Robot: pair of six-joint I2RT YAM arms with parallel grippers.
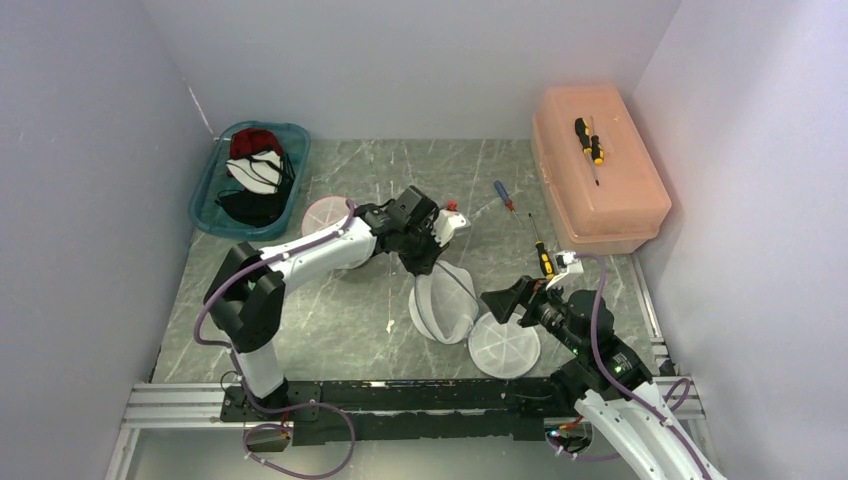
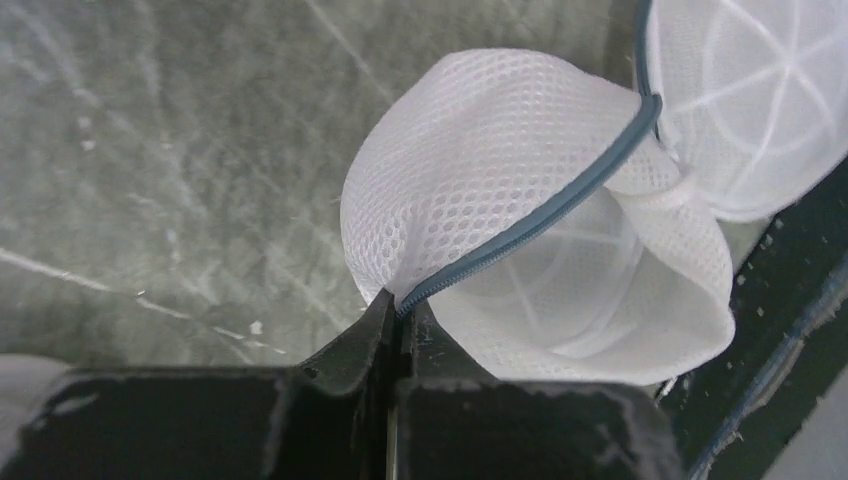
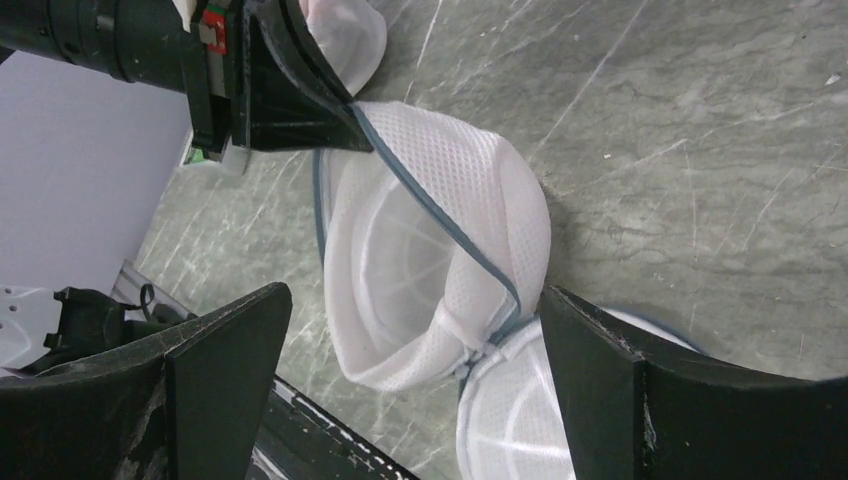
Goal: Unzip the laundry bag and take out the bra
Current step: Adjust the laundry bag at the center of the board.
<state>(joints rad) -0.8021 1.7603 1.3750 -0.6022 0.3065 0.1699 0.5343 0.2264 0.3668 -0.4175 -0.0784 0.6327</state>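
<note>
We see the left end effector [image 2: 395, 308] pressed together on the grey-blue zipper edge [image 2: 540, 205] of the white mesh laundry bag [image 2: 480, 150], near the middle of the table [image 1: 340, 320]. It holds that domed half tilted up off the surface. The bag's other half [image 1: 503, 346] lies flat just beside it, joined at the seam. The right end effector [image 3: 415, 292] hangs over the bag with fingers spread wide, gripping nothing. We cannot tell where the bra is.
</note>
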